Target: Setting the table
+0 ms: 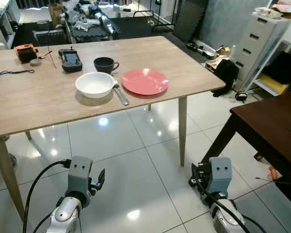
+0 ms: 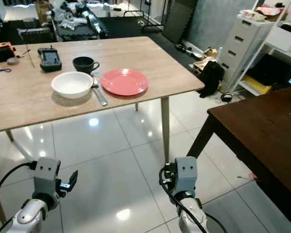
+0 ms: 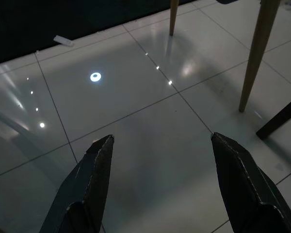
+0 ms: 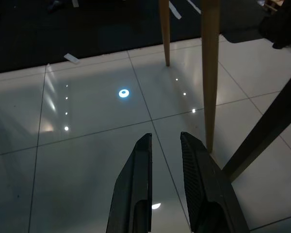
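On the light wooden table (image 1: pixel 39 104) a white bowl (image 1: pixel 94 84) stands beside a red plate (image 1: pixel 145 81), and a metal spoon (image 1: pixel 120 93) lies between them. A black cup (image 1: pixel 105 64) sits just behind the bowl. Both arms hang low over the tiled floor in front of the table. My left gripper (image 3: pixel 160 138) is open, its fingers spread wide with nothing between them. My right gripper (image 4: pixel 165 136) is shut and holds nothing, pointing at the floor near a table leg (image 4: pixel 209 73).
A dark brown table (image 1: pixel 276 126) juts in at the right, close to my right arm. A white drawer unit (image 1: pixel 254 43) and a black bag (image 1: pixel 226 70) stand beyond it. A black handheld device (image 1: pixel 71 60) and an orange tool (image 1: pixel 25 51) lie at the table's far left.
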Available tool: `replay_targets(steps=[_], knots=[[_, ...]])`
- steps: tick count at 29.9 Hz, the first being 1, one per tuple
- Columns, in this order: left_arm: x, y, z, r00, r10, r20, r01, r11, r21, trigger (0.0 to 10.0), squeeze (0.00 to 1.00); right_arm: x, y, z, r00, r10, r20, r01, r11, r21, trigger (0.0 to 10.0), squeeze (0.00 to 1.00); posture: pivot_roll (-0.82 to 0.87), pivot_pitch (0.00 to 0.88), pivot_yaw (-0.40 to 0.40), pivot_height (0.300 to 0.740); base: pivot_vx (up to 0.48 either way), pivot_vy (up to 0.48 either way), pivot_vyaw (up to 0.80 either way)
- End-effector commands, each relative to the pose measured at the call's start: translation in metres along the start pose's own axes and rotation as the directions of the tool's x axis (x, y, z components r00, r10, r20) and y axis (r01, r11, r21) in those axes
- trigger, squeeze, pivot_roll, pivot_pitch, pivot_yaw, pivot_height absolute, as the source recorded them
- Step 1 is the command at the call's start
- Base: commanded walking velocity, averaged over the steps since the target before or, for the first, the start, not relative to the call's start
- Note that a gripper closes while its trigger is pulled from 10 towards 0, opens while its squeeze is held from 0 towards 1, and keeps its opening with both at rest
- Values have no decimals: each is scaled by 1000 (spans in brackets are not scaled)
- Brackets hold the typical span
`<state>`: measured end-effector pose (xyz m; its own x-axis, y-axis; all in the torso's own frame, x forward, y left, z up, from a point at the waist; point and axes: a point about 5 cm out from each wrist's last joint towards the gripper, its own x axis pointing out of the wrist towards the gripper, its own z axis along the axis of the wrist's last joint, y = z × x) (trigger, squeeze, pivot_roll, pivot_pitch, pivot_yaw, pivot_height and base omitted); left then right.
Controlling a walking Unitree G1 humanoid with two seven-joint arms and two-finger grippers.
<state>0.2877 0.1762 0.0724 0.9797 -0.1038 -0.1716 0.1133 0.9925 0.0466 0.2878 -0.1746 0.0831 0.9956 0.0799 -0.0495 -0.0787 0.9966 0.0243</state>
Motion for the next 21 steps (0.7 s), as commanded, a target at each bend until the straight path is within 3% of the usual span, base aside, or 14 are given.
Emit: replay_targets(steps=[1, 8, 11, 21], knots=[[-2, -1, -6, 1000, -7, -17, 7, 1000, -15, 10000, 0, -3, -1, -6, 1000, -4, -23, 4, 1000, 4, 10000, 0, -10, 90, 29, 740, 0, 0, 0], [-2, -1, -3, 1000, -11, 1, 11, 1000, -9, 10000, 0, -1, 1, 0, 1000, 6, 6, -6, 1000, -31, 10000, 0, -8, 86, 29, 740, 301, 0, 0], [-1, 0, -2, 1000, -7, 3, 7, 1000, -1, 10000, 0, 3, 3, 16, 997, 17, 80, -18, 1000, 3, 10000, 0, -9, 85, 28, 740, 480, 0, 0], [0, 0, 5, 1000, -10, 29, 10, 1000, 20, 10000, 0, 8, 12, 44, 981, 62, 181, -64, 998, 6, 10000, 0, -3, 87, 26, 740, 480, 0, 0]])
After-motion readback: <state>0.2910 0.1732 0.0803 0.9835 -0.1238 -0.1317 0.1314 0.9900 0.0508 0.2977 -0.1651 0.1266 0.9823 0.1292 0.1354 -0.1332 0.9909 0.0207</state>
